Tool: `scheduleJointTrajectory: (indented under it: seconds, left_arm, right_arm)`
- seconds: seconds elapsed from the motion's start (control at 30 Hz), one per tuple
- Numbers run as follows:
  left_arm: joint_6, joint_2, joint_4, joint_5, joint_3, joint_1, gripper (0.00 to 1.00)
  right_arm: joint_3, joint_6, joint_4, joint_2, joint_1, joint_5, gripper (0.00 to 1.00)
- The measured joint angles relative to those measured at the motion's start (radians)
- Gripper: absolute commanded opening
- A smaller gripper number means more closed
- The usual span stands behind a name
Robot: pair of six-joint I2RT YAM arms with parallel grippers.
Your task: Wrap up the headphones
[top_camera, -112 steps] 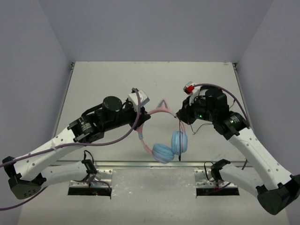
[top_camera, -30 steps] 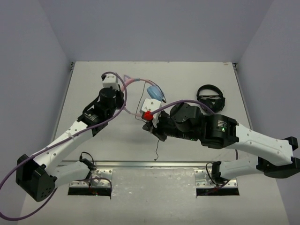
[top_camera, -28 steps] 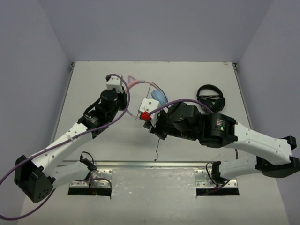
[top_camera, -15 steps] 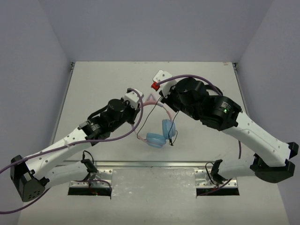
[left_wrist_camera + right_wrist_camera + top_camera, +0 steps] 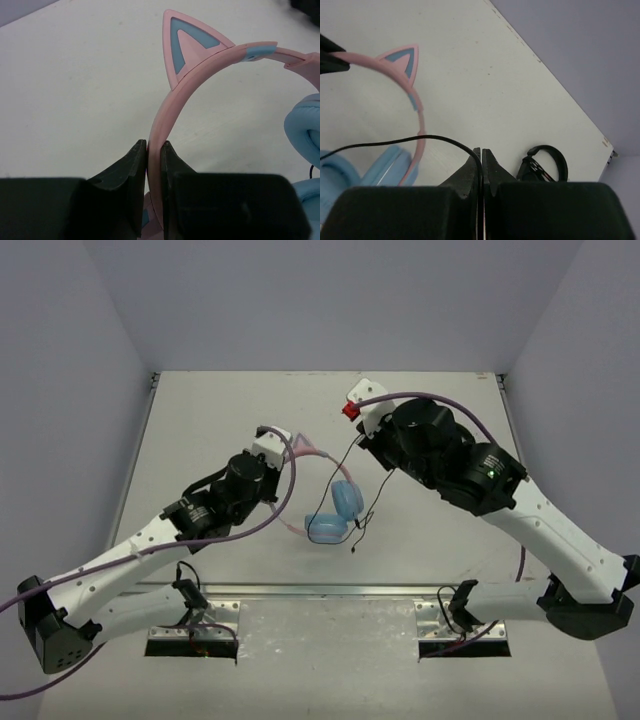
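Note:
The headphones hang above the table: light blue earcups, pink headband with cat ears. My left gripper is shut on the headband, just below one cat ear; an earcup shows at the right edge. My right gripper is shut on the thin black cable, which loops from the earcups up to the jaws and hangs down to its plug. In the right wrist view the cable runs into the closed fingertips, with the headband and an earcup at left.
Smaller all-black headphones lie on the table beyond my right gripper; in the top view my right arm hides them. Grey walls close the table at left, right and back. A metal rail runs along the near edge.
Since half a second ago my right gripper has risen with the cable. My left gripper has shifted slightly left, and the earcups have swung and turned.

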Motion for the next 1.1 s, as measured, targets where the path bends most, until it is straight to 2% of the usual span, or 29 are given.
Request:
scheduleJointTrajectory:
  seconds: [0.13, 0.23, 0.37, 0.53, 0.57, 0.63, 0.73, 0.83, 0.97, 1.1]
  left_arm:
    - [-0.115, 0.111, -0.1, -0.301, 0.074, 0.037, 0.0]
    - [-0.245, 0.18, -0.212, -0.435, 0.155, 0.142, 0.0]
    - [-0.363, 0.172, -0.264, -0.503, 0.187, 0.248, 0.0]
    - [-0.443, 0.131, -0.319, -0.462, 0.245, 0.248, 0.0]
    - [-0.452, 0.119, -0.323, -0.449, 0.254, 0.245, 0.0]
    - [-0.461, 0.087, -0.327, -0.422, 0.267, 0.243, 0.0]
    - [-0.459, 0.035, -0.344, -0.382, 0.284, 0.243, 0.0]
    - [-0.439, 0.003, -0.363, -0.335, 0.321, 0.243, 0.0]
    - [-0.417, -0.031, -0.369, -0.242, 0.346, 0.243, 0.0]
    - [-0.41, -0.051, -0.413, -0.146, 0.381, 0.243, 0.0]
  right_arm:
    - [-0.07, 0.051, 0.037, -0.085, 0.0, -0.041, 0.01]
    - [-0.175, 0.107, 0.092, -0.204, 0.0, -0.048, 0.02]
    - [-0.356, 0.194, 0.144, -0.323, 0.0, -0.014, 0.05]
    - [-0.632, 0.328, 0.176, -0.356, -0.001, 0.025, 0.06]
    - [-0.682, 0.352, 0.176, -0.356, -0.003, 0.025, 0.17]
    - [-0.758, 0.402, 0.161, -0.357, -0.008, 0.023, 0.47]
    - [-0.802, 0.449, 0.154, -0.362, -0.016, 0.011, 0.66]
    - [-0.839, 0.46, 0.212, -0.415, -0.02, -0.073, 0.84]
    - [-0.882, 0.444, 0.312, -0.497, -0.022, -0.221, 0.89]
    - [-0.858, 0.42, 0.408, -0.452, -0.032, -0.291, 0.9]
